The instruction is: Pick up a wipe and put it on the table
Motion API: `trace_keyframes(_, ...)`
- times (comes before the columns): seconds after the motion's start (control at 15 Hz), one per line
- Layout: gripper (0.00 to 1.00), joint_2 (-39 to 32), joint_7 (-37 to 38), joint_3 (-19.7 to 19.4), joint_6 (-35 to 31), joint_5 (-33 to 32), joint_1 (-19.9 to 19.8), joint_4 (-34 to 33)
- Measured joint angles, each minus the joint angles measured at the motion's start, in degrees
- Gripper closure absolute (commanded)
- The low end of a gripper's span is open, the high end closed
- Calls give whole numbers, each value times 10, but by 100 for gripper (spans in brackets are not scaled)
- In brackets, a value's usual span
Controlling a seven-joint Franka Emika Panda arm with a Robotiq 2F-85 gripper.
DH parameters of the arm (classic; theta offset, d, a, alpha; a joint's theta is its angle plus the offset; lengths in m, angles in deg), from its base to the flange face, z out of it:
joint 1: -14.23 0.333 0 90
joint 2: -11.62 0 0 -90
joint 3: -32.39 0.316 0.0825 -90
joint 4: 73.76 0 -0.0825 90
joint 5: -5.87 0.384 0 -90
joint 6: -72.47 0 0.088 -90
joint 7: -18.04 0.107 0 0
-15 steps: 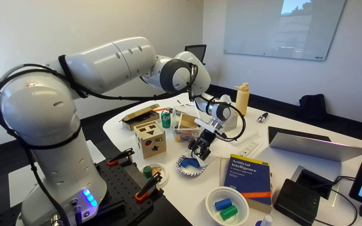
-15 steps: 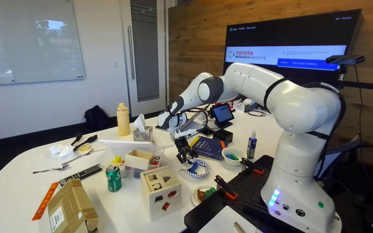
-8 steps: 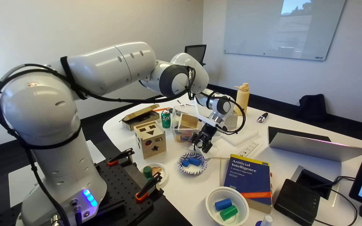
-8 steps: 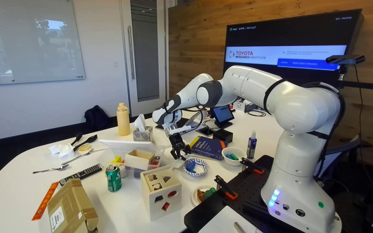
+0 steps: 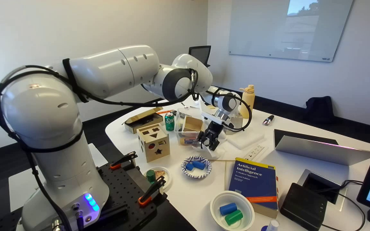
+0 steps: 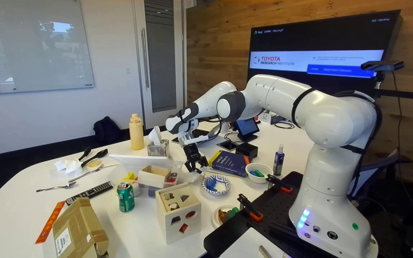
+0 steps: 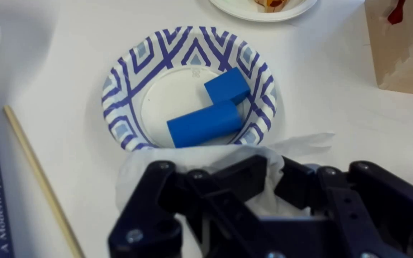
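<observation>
The wipe (image 7: pixel 192 156) is a thin, soft white sheet. In the wrist view it is bunched between the fingertips of my gripper (image 7: pixel 274 173) and spreads out to both sides. My black gripper (image 5: pixel 207 147) is shut on it, low over the white table (image 5: pixel 185 195), just beyond the patterned bowl. In an exterior view the wipe (image 5: pixel 216 154) hangs below the fingers; I cannot tell whether its lower part touches the table. My gripper also shows in an exterior view (image 6: pixel 197 169), where the wipe is mostly hidden.
The patterned bowl (image 7: pixel 192 46) holds blue blocks. A wooden shape cube (image 5: pixel 154 144) and a clear bin (image 6: pixel 143 189) stand beside it. A blue book (image 5: pixel 252 183) and a thin stick (image 7: pixel 45 182) lie on the other side. A tissue box (image 6: pixel 158 148) stands behind.
My gripper has moved from over the patterned bowl to just beyond it, away from the robot base, carrying the wipe along. The bowl shifted slightly at first and then stayed put.
</observation>
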Motion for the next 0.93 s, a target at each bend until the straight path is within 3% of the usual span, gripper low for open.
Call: trace_keyframes(0.93, 100, -32, 0, 0, -2, -3, 29, -86)
